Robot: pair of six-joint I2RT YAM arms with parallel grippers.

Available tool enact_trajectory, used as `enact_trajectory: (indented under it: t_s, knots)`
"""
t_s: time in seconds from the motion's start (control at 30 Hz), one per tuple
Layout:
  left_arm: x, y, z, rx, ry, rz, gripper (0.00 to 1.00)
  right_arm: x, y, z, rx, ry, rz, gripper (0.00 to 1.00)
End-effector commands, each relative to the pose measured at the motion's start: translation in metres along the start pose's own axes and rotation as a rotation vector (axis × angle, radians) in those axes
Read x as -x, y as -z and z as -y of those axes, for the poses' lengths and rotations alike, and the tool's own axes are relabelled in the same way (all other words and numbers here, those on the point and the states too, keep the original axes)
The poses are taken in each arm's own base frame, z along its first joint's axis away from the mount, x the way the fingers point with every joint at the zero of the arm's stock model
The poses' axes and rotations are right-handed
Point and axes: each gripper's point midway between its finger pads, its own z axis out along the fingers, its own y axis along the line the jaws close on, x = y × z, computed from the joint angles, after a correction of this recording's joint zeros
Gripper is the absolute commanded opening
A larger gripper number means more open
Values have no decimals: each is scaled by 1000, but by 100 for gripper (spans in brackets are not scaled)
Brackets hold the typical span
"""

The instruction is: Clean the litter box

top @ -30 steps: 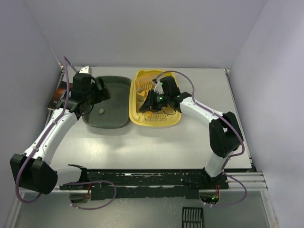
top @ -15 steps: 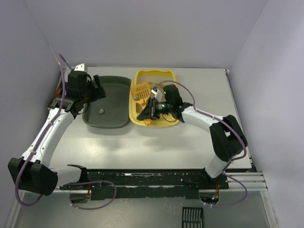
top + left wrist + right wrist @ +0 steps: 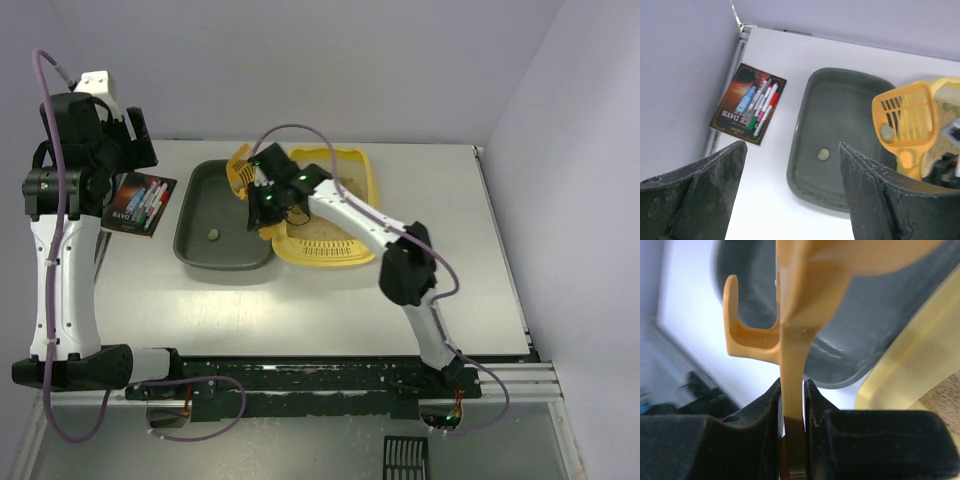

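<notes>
- Pale grey walls close in your white worktop (image 3: 300, 310) on 3 sides.
- Your litter box (image 3: 345, 153) sits flat toward the far middle of the worktop. Its beige litter (image 3: 946, 107) is showing, and its slotted ledge (image 3: 325, 250) is at the near end.
- Just to its left lies a dark grey-green tray (image 3: 225, 205), long side against long side. You cannot tell whether the 2 rims touch.
- 1 small pale pebble (image 3: 823, 154) rests on the tray's floor.
- Your right end effector (image 3: 792, 390) is clamped on the handle of the orange-yellow scoop (image 3: 905, 122). Both pads press on the flat handle, with no gap showing.
- The scoop's slotted head hangs above the tray's right rim, toward the far end, between the tray and the litter box.
- 1 greyish lump (image 3: 887, 132) lies on the scoop's slots.
- Your left end effector (image 3: 790, 150) is held high over the left edge of the worktop. Its 2 fingers are spread wide, with nothing between them.
- Below it, left of the tray and near the wall, a dark card (image 3: 751, 102) showing coloured markers lies flat on the worktop.
</notes>
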Motion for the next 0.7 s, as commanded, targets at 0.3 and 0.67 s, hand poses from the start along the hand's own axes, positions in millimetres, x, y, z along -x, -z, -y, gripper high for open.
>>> enact_trajectory:
  t_s: [0.3,0.67]
  knots:
    - [-26,1,-34,62,-31,-173,81,-76,6,62,-831,397,-216,0]
    - [-41,-3,-21,-1,19,-218,82,-57,29,33,-821,407,-79,0]
